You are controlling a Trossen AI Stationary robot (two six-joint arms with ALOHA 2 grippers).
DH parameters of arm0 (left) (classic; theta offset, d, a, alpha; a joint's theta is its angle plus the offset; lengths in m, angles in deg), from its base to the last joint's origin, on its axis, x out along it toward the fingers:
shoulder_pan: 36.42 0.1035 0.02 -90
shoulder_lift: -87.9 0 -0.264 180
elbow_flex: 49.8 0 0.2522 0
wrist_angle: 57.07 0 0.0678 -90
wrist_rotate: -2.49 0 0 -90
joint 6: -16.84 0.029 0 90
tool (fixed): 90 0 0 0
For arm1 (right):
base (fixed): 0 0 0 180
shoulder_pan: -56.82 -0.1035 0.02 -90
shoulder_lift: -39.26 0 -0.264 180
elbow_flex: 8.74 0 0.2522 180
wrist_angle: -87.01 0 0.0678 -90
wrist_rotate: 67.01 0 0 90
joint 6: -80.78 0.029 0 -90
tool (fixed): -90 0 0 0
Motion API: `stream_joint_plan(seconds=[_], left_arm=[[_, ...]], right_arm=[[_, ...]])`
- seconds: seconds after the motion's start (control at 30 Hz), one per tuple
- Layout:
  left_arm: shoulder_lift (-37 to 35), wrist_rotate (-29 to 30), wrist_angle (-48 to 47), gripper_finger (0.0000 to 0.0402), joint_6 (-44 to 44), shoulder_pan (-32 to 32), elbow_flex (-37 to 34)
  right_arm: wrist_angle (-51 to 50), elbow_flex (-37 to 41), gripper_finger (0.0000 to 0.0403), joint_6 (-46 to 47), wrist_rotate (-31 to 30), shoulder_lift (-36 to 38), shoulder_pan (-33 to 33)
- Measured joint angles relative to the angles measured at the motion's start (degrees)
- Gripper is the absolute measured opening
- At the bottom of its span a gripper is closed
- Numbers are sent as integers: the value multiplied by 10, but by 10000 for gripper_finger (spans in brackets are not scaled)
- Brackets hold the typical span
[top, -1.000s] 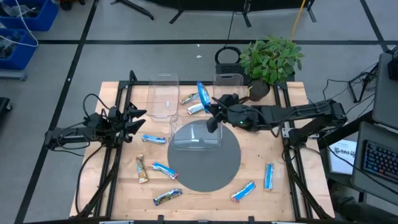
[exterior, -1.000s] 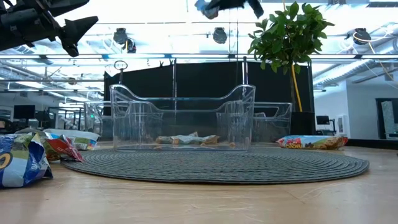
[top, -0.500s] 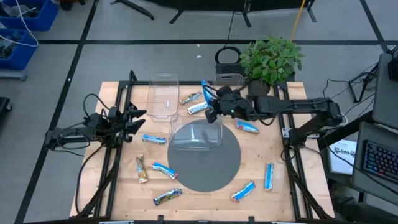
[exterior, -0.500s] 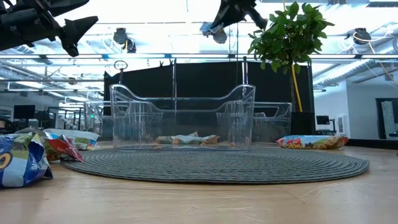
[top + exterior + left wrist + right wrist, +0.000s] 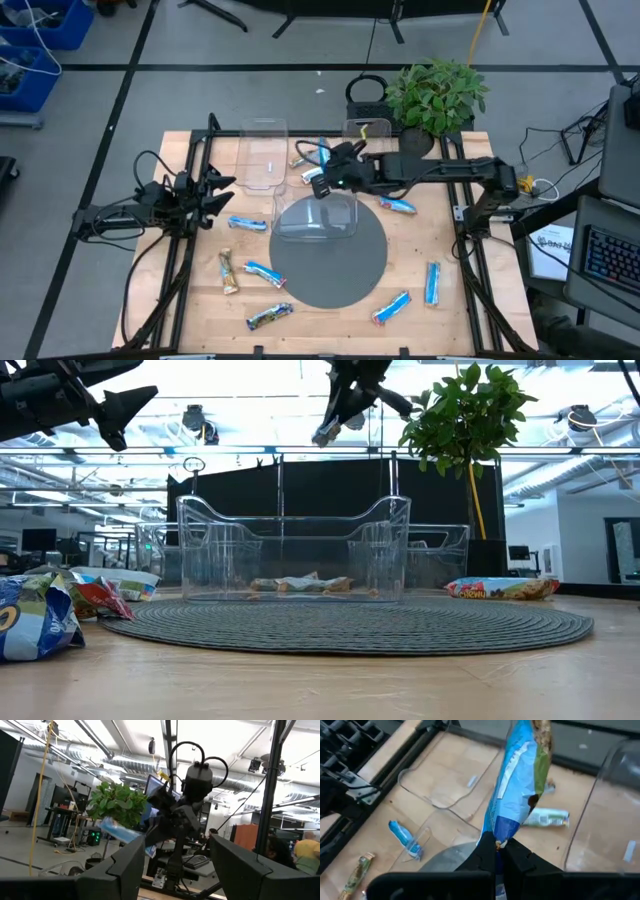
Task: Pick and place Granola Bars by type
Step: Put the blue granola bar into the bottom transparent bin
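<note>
Right gripper (image 5: pixel 496 851), clamped on one end of a blue granola bar (image 5: pixel 517 785), carries it above the table's far edge between the clear bins (image 5: pixel 262 160); release only once centred over the matching bin. Left gripper (image 5: pixel 222 192) waits open at the left edge

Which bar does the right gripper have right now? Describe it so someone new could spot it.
Start at the potted plant at the table's far edge and follow the right arm from there to the right gripper, above the clear bin on the round grey mat. It is shut on the end of a bright blue bar, the only bar held up in the air; the others lie on the table.
</note>
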Motion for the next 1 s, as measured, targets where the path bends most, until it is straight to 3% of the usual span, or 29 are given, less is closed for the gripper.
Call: stream_joint_plan(seconds=[0.27, 0.6, 1.0], left_arm=[[0, 0, 0, 225, 0, 0, 0], [0, 0, 0, 225, 0, 0, 0], [0, 0, 0, 225, 0, 0, 0]], right_arm=[[-29, -1, 0, 80, 56, -42, -17], [-72, 0, 0, 155, 57, -56, -36], [-59, 0, 0, 174, 118, -99, -40]])
